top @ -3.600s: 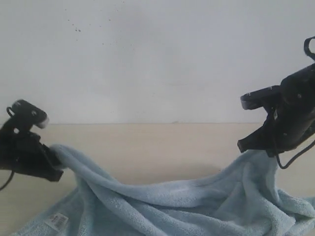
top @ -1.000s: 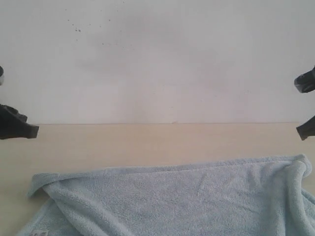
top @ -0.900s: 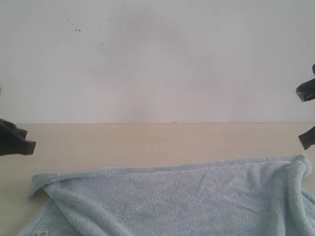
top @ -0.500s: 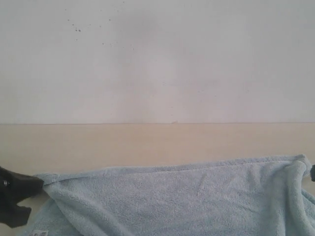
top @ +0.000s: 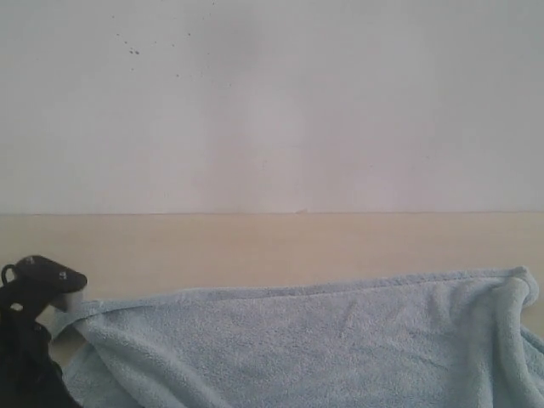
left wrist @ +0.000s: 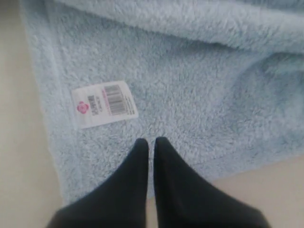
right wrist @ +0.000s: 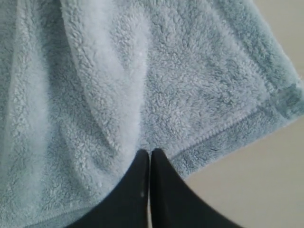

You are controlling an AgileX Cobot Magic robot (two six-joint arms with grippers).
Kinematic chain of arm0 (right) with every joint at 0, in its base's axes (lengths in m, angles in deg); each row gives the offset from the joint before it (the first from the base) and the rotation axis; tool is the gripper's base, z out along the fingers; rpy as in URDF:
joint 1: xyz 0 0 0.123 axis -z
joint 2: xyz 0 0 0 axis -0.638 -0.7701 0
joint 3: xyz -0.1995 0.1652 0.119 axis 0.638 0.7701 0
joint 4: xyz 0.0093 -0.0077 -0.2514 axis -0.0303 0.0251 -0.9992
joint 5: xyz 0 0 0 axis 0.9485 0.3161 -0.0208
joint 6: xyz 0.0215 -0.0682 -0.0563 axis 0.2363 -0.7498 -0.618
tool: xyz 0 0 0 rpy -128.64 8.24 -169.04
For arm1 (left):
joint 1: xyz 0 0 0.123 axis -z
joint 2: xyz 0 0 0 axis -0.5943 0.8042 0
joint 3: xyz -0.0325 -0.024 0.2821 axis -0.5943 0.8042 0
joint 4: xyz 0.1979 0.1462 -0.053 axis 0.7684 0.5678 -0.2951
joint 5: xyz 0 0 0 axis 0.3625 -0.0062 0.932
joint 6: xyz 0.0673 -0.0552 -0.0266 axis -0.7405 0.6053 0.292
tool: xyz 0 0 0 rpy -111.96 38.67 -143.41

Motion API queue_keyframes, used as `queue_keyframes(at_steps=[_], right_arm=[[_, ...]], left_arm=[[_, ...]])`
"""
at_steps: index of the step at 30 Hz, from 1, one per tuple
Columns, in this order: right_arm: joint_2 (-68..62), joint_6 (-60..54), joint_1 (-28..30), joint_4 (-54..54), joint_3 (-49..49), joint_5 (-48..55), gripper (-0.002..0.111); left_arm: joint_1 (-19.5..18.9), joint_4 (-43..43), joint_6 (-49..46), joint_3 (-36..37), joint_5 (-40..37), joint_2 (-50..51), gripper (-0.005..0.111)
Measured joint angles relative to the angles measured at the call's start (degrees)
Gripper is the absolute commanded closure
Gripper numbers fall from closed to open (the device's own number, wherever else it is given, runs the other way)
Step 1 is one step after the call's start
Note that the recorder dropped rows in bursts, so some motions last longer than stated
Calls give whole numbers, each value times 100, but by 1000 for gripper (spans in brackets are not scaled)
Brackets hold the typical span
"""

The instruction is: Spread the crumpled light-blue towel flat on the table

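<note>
Exterior view cuts the towel point(top: 323, 340) off at 6 o'clock and at 4 o'clock, so its near edge is not seen. The left arm point(top: 30, 340) hides its corner at 8 o'clock. The right hand is outside this view.

Left wrist view shows the left hand point(left wrist: 151, 141) with both fingers pressed together. Its tips are low over the towel near the hem, just beside the white label point(left wrist: 104, 103). I cannot tell if any cloth is pinched between them. Right wrist view shows the right hand point(right wrist: 150, 153) closed in the same way, close to a hemmed corner. Here too a pinch is not clear.

Half a second before, only a low dark part of the left arm showed at 8 o'clock. Now it stands higher, and the dark bit at the 4 o'clock edge is gone. The towel has not shifted.

The towel is fluffy light-blue terry and lies mostly spread on the smooth, pale beige surface point(top: 255, 242). It has a folded ridge from 8 toward 6 o'clock and a rolled fold near 4 o'clock. The label print is too blurred to read.
</note>
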Motion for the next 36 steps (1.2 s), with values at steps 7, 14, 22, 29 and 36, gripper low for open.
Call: queue_keyframes(at_steps=[7,14,22,29,36], right_arm=[[0,0,0,239,290,-460,109],[0,0,-11,795,455,-997,109],[0,-744,-989,1533,455,-1252,109],[0,-814,-1305,1651,455,-1672,109],[0,-814,-1305,1805,455,-1694,109]], left_arm=[[0,133,-140,61,390,495,103],[0,681,-162,137,809,701,103],[0,1004,-162,135,1046,946,103],[0,1142,-126,265,592,1039,103],[0,1554,752,437,-551,988,103]])
